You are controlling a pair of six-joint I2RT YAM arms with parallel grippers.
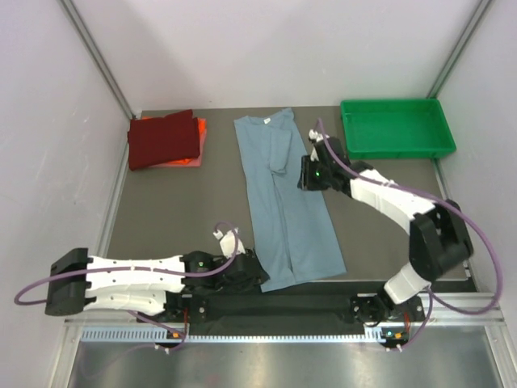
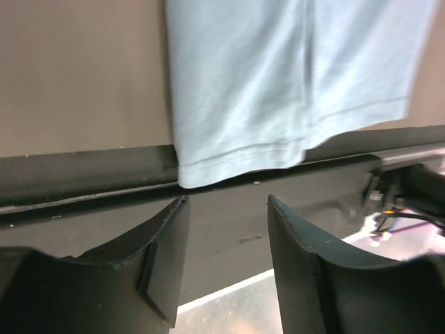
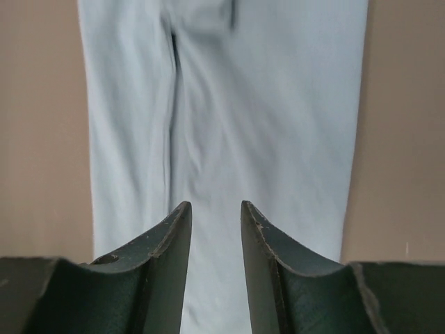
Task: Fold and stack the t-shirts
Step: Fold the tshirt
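Top view: you look down on a grey table [image 1: 178, 202] holding three shirts, your two arms and a tray.
Red shirt [image 1: 161, 139]: folded into a rectangle at the far left corner, lying on top of the orange one.
Orange shirt [image 1: 199, 129]: under the red; you see only a strip of it along the red's right and near edges.
Left gripper [image 1: 257, 272]: low at the near edge, just beside the blue shirt's near left corner. Your left wrist view shows its jaws spread with nothing between them, the hem lying just past the tips.
Blue shirt [image 1: 287, 214]: mid-table, flat, a long narrow strip with its sides folded in, collar at the far end and hem toward you. Its near left corner laps onto the dark strip at the table's near edge.
Right gripper [image 1: 305, 174]: at the shirt's right edge, in its far half. Your right wrist view shows the jaws apart by a narrow gap, pinching nothing, with blue cloth under and beyond them. The tips do not touch the cloth.
Tray [image 1: 396, 103]: green, at the far right corner, well apart from the shirts.
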